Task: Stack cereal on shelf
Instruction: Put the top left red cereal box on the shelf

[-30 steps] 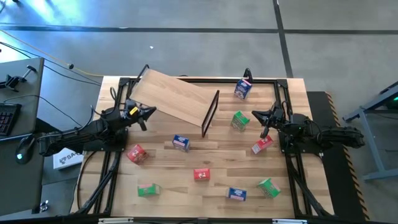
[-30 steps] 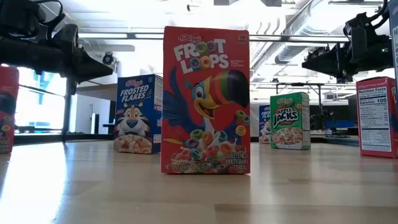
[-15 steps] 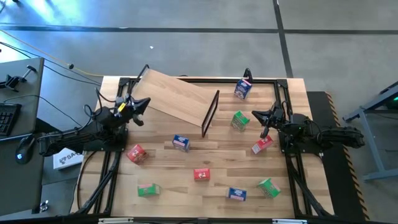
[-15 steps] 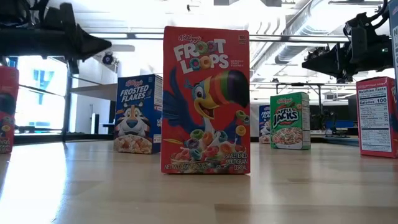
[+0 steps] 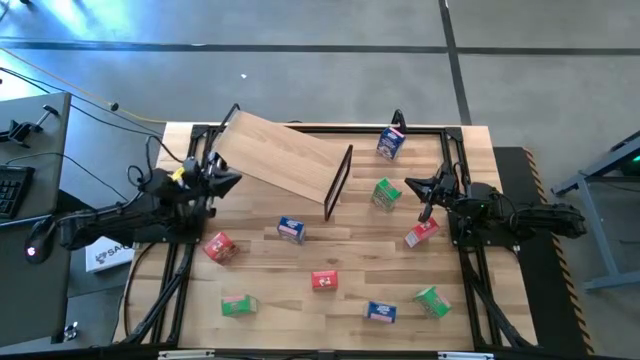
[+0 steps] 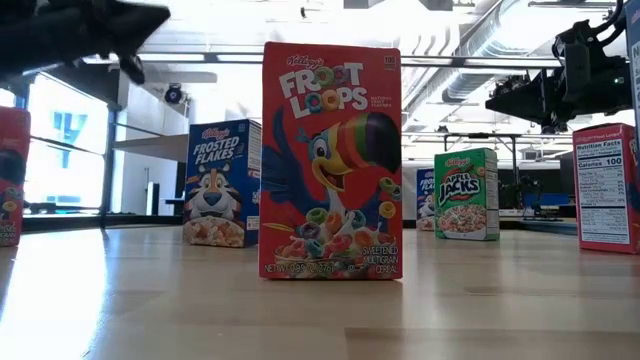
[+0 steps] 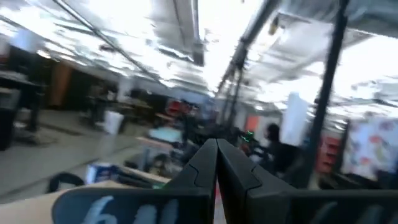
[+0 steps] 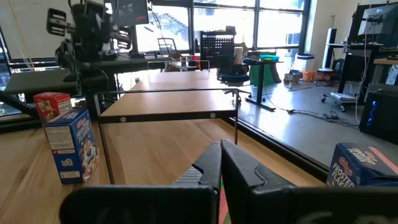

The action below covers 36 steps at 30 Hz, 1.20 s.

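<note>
- Left gripper (image 5: 232,180) raised over the surface's (image 5: 300,310) left edge, just beside the shelf's low corner, fingers (image 7: 214,163) pressed together, holding nothing.
- Right gripper (image 5: 414,186) up by the right side, near a green cereal box (image 5: 384,193) and a red one (image 5: 421,233), fingers (image 8: 219,163) pressed together, empty.
- Shelf (image 5: 283,158) lying tilted at the back left of the surface, black frame end (image 5: 338,183) toward the middle; no boxes on it.
- Cereal scattered on the surface: blue box (image 5: 391,142) at the back, another blue (image 5: 291,229) in front of the frame end, red (image 5: 220,246) at left, red (image 5: 324,281) in the centre, green (image 5: 238,305), blue (image 5: 380,312) and green (image 5: 432,299) along the front.
</note>
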Available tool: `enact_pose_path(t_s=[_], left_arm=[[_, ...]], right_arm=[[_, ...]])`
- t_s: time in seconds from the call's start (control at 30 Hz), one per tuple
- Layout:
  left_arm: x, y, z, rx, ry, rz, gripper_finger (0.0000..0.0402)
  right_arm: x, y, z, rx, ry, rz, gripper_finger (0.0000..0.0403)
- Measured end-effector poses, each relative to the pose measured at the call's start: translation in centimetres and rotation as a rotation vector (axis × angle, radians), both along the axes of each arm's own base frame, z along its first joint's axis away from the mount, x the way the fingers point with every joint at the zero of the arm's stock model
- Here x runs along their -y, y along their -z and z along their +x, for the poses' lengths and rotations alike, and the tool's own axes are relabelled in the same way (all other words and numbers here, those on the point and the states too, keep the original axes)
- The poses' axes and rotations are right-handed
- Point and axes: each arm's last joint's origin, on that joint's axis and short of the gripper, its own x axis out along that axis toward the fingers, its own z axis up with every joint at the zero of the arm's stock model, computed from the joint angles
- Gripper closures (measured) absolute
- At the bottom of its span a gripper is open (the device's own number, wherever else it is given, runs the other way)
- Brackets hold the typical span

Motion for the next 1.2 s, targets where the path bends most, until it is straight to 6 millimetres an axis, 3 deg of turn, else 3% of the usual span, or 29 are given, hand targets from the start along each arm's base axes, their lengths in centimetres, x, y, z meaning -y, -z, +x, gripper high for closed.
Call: enact_pose_path(t_s=[0.2, 0.33, 0.43, 0.7, 0.93, 1.2], left_arm=[[-0.2, -2.7, 1.7, -0.252, 0.018, 0.018, 0.0373], [-0.3, -4.6, 3.2, -0.446, 0.036, -0.024, 0.0381], [-0.2, -5.9, 4.1, -0.618, 0.065, -0.1, 0.0398], [1.3, -8.5, 4.4, -1.083, 0.002, -0.383, 0.0394], [4.2, -8.6, 5.3, -1.427, 0.012, -0.615, 0.0327], [7.4, -7.7, 7.3, -1.74, -0.008, -0.65, 0.0227]], right_arm=[[0.0, 0.0, 0.0, 0.0, 0.0, 0.0, 0.0402], [0.0, 0.0, 0.0, -0.001, 0.0, 0.0, 0.0402], [0.0, 0.0, 0.0, -0.001, 0.0, 0.0, 0.0402], [0.0, 0.0, 0.0, -0.001, 0.0, 0.0, 0.0402], [0.0, 0.0, 0.0, -0.001, 0.0, 0.0, 0.0402], [0.0, 0.0, 0.0, 0.0, 0.0, 0.0, 0.0402]])
